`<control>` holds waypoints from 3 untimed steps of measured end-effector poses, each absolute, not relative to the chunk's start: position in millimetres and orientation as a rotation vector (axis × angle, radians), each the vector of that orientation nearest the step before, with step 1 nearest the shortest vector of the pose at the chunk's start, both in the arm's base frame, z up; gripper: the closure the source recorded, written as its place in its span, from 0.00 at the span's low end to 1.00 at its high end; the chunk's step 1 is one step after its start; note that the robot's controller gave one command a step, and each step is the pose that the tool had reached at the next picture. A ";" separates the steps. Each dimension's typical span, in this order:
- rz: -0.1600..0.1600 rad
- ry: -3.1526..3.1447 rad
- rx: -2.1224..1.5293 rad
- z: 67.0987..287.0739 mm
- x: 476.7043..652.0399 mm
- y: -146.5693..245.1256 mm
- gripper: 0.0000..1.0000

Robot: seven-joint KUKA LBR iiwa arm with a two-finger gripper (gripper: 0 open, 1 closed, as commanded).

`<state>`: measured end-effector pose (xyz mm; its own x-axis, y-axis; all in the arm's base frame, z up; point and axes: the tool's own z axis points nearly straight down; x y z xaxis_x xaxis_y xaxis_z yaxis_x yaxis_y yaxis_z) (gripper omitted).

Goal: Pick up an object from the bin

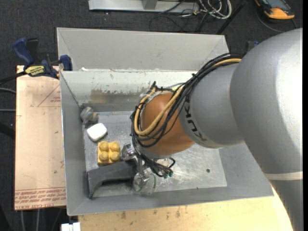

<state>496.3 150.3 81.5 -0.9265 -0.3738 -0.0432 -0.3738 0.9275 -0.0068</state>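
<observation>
The claw (138, 170) hung low over the lower left part of the grey metal bin (211, 172), just under the arm's rounded orange cover (166, 124) and the loops of black and yellow cables (144, 129) that ran across it. We could not tell whether the claw was spread or pressed together, nor whether it pinched anything, because the cover and cables overhung most of it.

At its lower tip we made out a pale, glassy patch (143, 184), and we could not say whether that belonged to the claw or lay loose on the floor.

Nearest to the claw lay a dark grey flat wedge-shaped piece (108, 182), stretched along the bottom left of the bin, its right end just beside the claw or touching it. We could not settle which.

Just above that piece, and close to the claw's left, sat a yellow plastic block with round studs (108, 153). Further toward the upper left lay a white rounded pebble-like lump (96, 131), near the block but apart from it. Beyond that, near the bin's left wall, rested a small grey knobbly thing (87, 113).

The silver arm (255, 100) came in from the right of the frame and covered the bin's right side.
</observation>
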 end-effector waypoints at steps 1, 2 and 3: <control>0.000 3.079 -0.645 195.1 493.9 133.6 1.00; 0.000 3.079 -0.645 195.1 493.9 133.7 1.00; 0.000 3.079 -0.649 195.8 493.8 133.6 1.00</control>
